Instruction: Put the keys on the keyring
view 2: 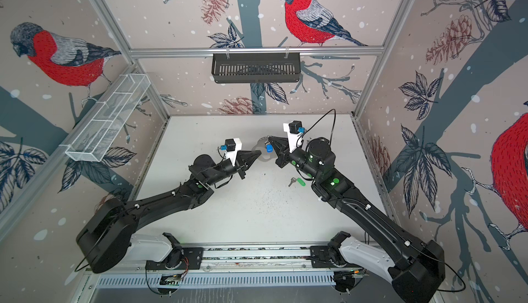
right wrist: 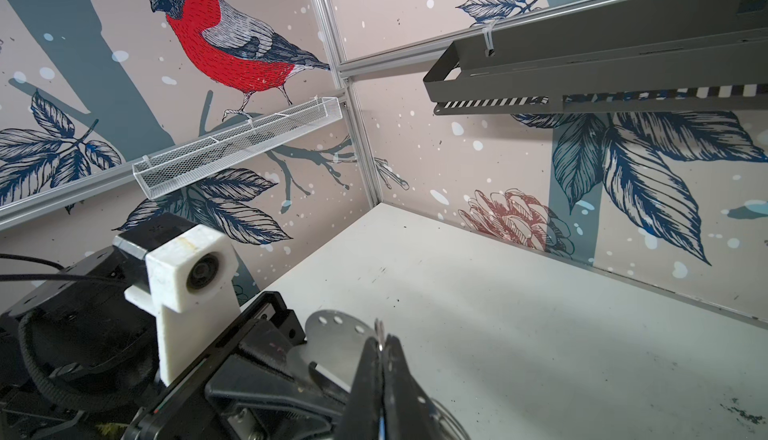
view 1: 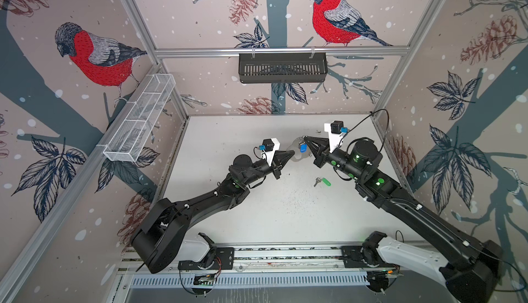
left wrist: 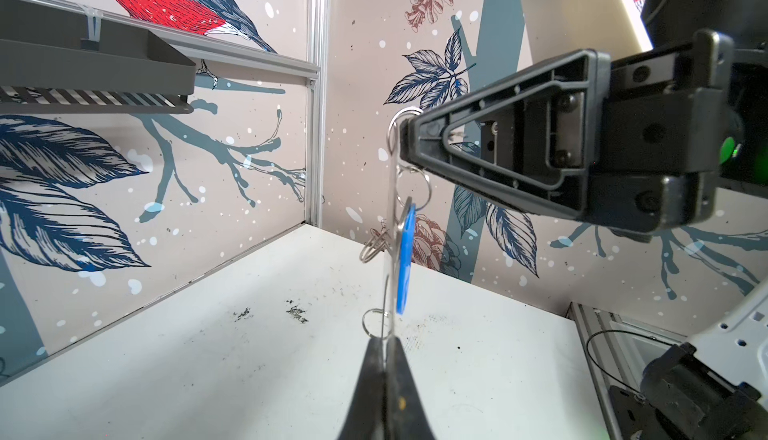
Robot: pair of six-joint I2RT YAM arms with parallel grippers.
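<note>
The left claw (left wrist: 384, 353) is clenched on one thin edge of the keyring (right wrist: 332, 334), held above the bench (view 1: 257, 215); the right claw (right wrist: 382, 348) is clenched on its holed edge, seemingly on a little ring, though the view is too tight to be sure; the blue-tagged key (left wrist: 405, 259) dangles from the keyring; the green-tagged key (view 1: 323, 181) lies loose on the bench beside the right arm; an uneven pull between the claws could twist the plate free and drop it.
</note>
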